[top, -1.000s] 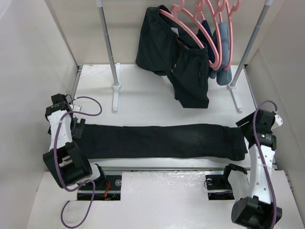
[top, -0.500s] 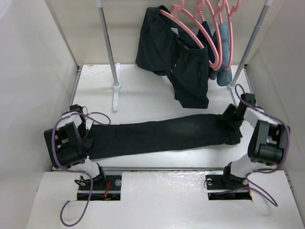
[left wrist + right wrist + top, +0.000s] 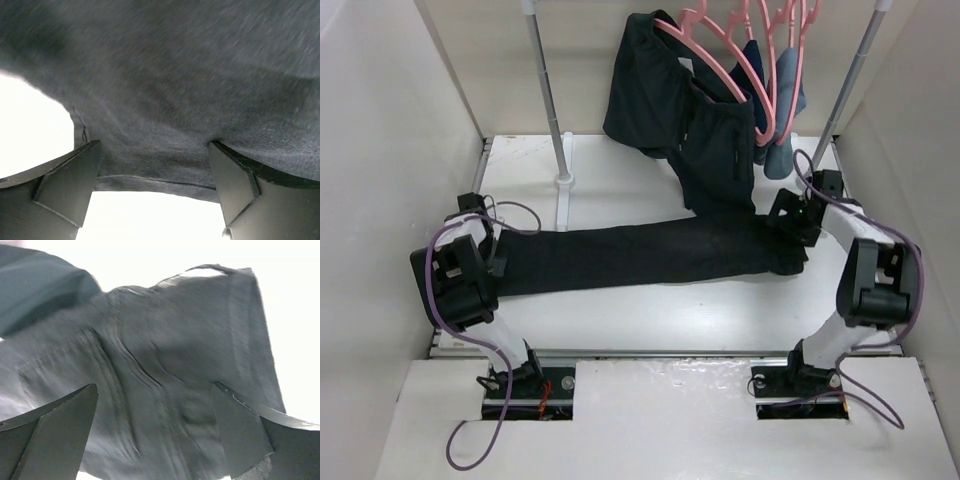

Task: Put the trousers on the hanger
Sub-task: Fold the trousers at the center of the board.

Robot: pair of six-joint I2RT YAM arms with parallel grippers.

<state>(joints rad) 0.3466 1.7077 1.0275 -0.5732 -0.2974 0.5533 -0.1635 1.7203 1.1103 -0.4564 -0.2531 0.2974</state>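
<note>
Lying stretched left to right across the counter (image 3: 650, 320): trousers (image 3: 640, 258).
Left gripper (image 3: 154, 145): fingers spread wide, dark cloth between them, not clamped. Right gripper (image 3: 155, 386): fingers likewise wide apart over the bunched opposite end.

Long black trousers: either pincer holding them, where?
No grip shows. Left pincer and right pincer stand wide open over opposite ends of the long black trousers.

one trousers (image 3: 640, 258), two pincers (image 3: 154, 146)
</note>
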